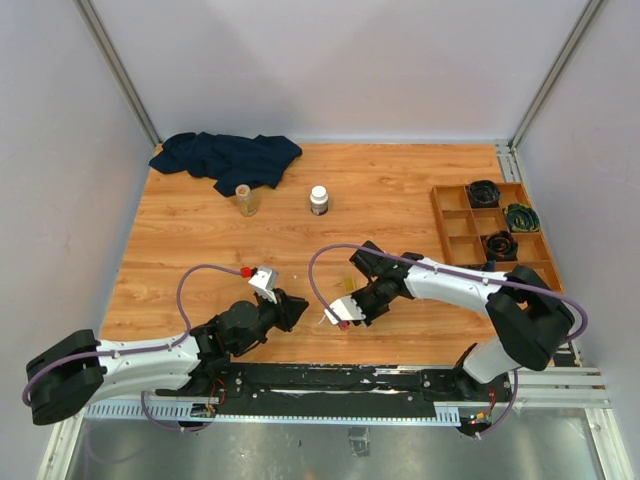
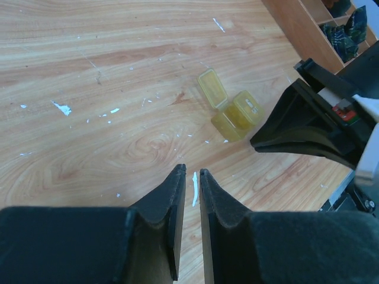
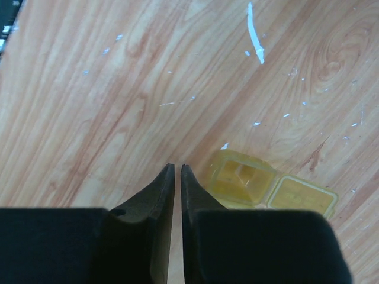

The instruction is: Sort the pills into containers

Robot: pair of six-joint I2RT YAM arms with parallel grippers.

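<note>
Well, from my console I saw the small flat translucent yellow squarish case (image 2: 237, 115) lying open on the wooden table (image 1: 400, 190). Its lid was folded out flat beside the base, and it sat near the front edge between the two arms. The left gripper (image 2: 189, 171) pointed nearly level above the wood short of the case, its fingers parted by only a slim gap and holding nothing. A white streak (image 2: 194, 188) on the boards showed through that gap. The right gripper (image 3: 176, 167) sat just beside the case, its fingers pressed all but together and empty. The small clear amber-tinted cylindrical vial (image 1: 245, 200) stood upright well apart, toward the far side, near a crumpled dark blue cloth (image 1: 228, 158) and a white-capped bottle (image 1: 319, 200). A brown wooden compartment tray (image 1: 455, 222) lay at the right.
</note>
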